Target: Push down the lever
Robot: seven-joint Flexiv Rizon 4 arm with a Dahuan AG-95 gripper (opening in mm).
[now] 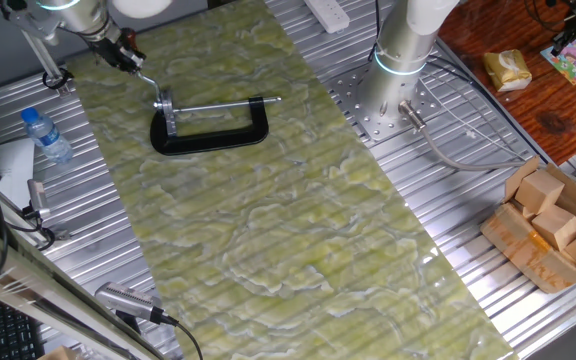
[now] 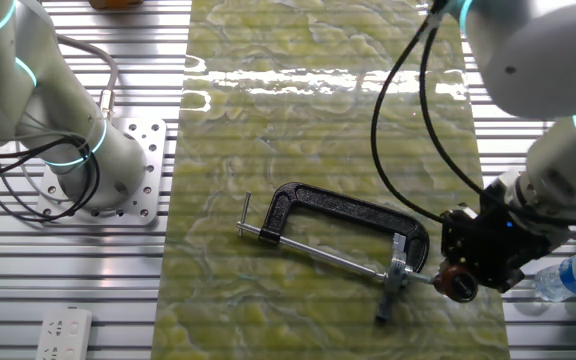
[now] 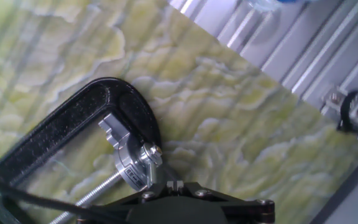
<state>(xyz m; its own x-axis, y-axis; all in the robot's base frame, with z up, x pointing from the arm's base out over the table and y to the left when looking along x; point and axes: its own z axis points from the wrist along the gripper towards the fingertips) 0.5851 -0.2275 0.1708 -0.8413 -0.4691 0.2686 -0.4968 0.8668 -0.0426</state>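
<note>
One black clamp [image 1: 211,128] is seen on the green mat [image 1: 298,220], of which there is also one. On the clamp, one long screw rod [image 1: 230,103] and one short lever [image 2: 247,212] are counted. Left of the mat, one water bottle [image 1: 46,135] is found. Two robot arms are seen: one by the clamp [image 1: 78,18], one with its base [image 1: 400,55] right of the mat. Two grippers are counted. Right of the mat, about three wooden blocks [image 1: 558,215] are piled in one cardboard box [image 1: 523,250]. Right of the mat, near its far end, one white power strip [image 1: 330,12] is seen.
</note>
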